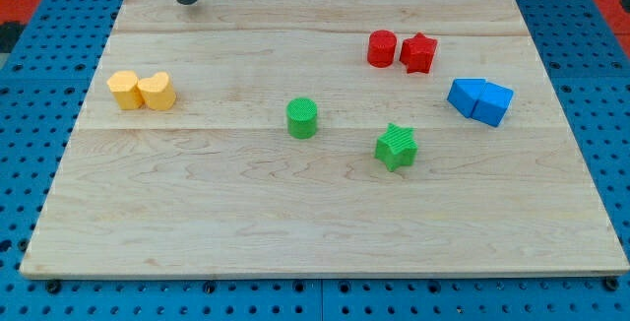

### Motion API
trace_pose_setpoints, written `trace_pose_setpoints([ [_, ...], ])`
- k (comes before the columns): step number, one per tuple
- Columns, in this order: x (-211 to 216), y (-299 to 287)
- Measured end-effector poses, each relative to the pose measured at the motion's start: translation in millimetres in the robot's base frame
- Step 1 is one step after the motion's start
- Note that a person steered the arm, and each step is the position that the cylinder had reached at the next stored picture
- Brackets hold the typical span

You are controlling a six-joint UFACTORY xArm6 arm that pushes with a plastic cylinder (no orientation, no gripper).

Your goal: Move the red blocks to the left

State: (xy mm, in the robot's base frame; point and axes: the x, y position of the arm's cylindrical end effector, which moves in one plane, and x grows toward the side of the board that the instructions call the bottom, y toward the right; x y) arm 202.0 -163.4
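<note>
A red cylinder (382, 48) and a red star (419, 53) sit side by side, nearly touching, at the board's upper right. My tip (187, 1) rests at the top edge of the board, left of centre, far to the left of both red blocks and touching no block.
The wooden board (325, 232) lies on a blue pegboard. A yellow hexagon-like block (124, 90) and a yellow heart-like block (157, 92) sit together at the left. A green cylinder (302, 118) and a green star (397, 147) stand mid-board. Two blue blocks (480, 100) touch at the right.
</note>
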Motion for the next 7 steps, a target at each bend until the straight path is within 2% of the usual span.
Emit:
trace_pose_setpoints([
  [2, 13.9, 238.0],
  [3, 33.4, 317.2],
  [4, 28.6, 375.8],
  [5, 24.8, 371.0],
  [6, 100.7, 354.1],
  [7, 128.0, 345.5],
])
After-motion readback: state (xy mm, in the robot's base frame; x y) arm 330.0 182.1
